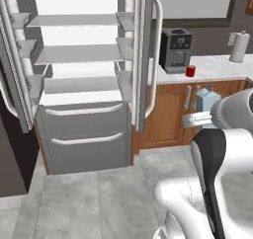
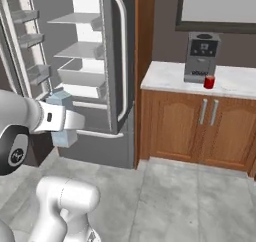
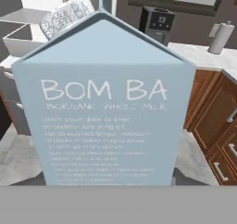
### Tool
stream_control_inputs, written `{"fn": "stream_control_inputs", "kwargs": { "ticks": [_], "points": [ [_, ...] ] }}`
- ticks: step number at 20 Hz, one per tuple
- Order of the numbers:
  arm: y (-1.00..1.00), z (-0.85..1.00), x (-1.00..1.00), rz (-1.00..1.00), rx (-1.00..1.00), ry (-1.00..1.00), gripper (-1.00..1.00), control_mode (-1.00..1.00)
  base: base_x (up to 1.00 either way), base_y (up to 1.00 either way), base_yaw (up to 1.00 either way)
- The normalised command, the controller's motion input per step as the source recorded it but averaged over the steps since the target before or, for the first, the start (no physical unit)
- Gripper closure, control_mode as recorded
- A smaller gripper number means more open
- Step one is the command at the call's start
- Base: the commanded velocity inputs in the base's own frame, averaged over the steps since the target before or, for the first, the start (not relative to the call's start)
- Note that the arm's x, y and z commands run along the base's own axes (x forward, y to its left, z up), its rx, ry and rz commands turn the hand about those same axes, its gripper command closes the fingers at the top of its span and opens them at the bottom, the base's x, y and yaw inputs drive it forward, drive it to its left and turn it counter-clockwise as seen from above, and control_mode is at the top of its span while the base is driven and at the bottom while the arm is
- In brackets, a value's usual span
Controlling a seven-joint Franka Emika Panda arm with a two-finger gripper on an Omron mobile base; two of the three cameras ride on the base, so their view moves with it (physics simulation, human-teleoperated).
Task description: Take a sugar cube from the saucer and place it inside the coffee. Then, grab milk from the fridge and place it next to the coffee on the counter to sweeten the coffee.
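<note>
My gripper (image 1: 201, 115) is shut on the milk (image 1: 206, 99), a pale blue-grey gable-top carton held in the air in front of the wooden cabinets, right of the open fridge (image 1: 84, 80). From the right base view, the milk (image 2: 62, 100) sticks out above and below the gripper (image 2: 67, 123). Up close in the hand view, the milk (image 3: 106, 107) shows its printed face and hides the fingertips. The coffee (image 1: 190, 71), a small red cup, stands on the counter (image 1: 220, 65) in front of the coffee machine; the coffee (image 2: 209, 82) sits near the counter (image 2: 167, 77) front edge. The saucer is out of view.
The dark grey coffee machine (image 1: 176, 49) stands at the counter's left end. A white paper-towel roll (image 1: 239, 46) stands farther right. The fridge door (image 2: 120, 61) hangs open between the fridge shelves and the cabinets (image 2: 200, 123). Grey tiled floor lies in front.
</note>
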Motion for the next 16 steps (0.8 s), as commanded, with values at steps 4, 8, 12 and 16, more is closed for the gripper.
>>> {"fn": "stream_control_inputs", "kwargs": {
  "ticks": [4, 8, 12, 16],
  "points": [
    [0.00, 0.00, 0.00, 0.00, 0.00, 0.00, 1.00, 1.00, 0.39, -1.00, 0.00],
    [0.00, 0.00, 0.00, 0.00, 0.00, 0.00, 1.00, 1.00, 0.87, -1.00, 0.00],
    [0.00, 0.00, 0.00, 0.00, 0.00, 0.00, 1.00, 1.00, 0.99, -0.98, 0.00],
    [0.00, 0.00, 0.00, 0.00, 0.00, 0.00, 1.00, 1.00, 1.00, -0.92, 0.00]
  ]
}}
